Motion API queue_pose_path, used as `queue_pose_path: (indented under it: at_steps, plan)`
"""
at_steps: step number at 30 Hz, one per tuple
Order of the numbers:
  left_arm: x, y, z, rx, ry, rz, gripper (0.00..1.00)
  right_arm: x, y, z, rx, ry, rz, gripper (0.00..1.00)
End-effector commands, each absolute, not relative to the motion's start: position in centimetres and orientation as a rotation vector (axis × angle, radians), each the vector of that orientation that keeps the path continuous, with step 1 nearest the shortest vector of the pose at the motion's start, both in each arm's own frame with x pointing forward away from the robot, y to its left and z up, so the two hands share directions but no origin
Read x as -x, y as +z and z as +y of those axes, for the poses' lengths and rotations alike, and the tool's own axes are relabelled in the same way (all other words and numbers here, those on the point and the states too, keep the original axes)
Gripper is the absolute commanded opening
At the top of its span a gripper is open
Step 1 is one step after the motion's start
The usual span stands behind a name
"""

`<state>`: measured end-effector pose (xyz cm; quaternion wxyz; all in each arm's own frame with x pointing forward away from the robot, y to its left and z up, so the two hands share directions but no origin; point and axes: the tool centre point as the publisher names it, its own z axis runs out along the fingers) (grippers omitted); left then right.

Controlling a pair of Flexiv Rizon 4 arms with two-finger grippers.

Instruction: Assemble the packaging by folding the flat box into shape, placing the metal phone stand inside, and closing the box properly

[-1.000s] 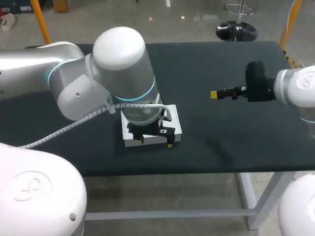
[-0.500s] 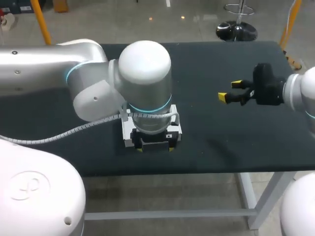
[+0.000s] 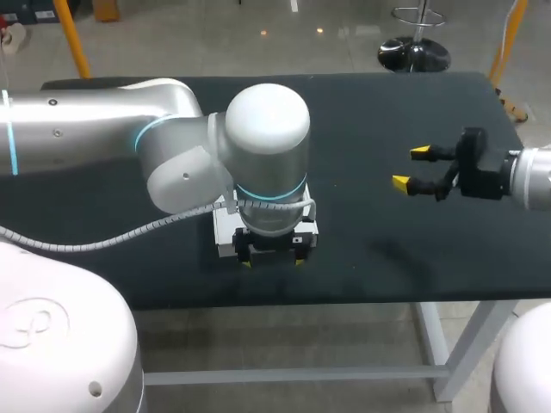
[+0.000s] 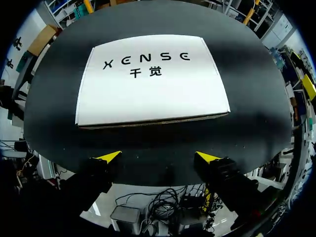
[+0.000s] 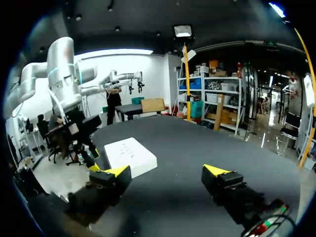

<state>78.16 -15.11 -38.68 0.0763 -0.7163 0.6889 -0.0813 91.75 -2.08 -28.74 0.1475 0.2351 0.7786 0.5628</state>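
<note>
The white box [image 4: 153, 81] with black print lies flat and closed on the black table [image 4: 256, 118]. It sits just ahead of my left gripper [image 4: 158, 157], whose yellow fingertips [image 4: 108, 157] stand wide apart and touch nothing. From above, my left arm hides most of the box [image 3: 225, 237], and the left gripper [image 3: 272, 261] hangs at its near side, open. My right gripper [image 3: 411, 168] hovers open over the table's right part, well clear of the box. In the right wrist view, the box [image 5: 131, 155] lies beyond the open right gripper [image 5: 167, 171]. No phone stand is visible.
The table's front edge [image 3: 362, 297] runs just below the box. My left arm's large wrist [image 3: 267, 155] looms above the box, and in the right wrist view the left arm [image 5: 64, 74] stands beside it. Bare black tabletop [image 3: 362, 224] lies between the box and the right gripper.
My left arm came down a little, its wrist still over the box. The right gripper drew back to the right and turned, its two tips now showing apart.
</note>
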Motion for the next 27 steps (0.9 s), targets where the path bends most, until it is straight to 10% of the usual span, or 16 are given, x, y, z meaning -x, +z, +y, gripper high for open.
queue_pose_path:
  at_steps: [1,27]
  plan:
    - [-79.2,-39.3,-15.1,2.169,-0.233,2.060,1.00,-91.6,-28.9,-2.4,-0.640,1.732,2.138,1.00]
    - [-86.8,-40.6,-13.0,2.240,-0.216,1.960,1.00,-91.6,-28.9,-2.4,-0.640,1.732,2.138,1.00]
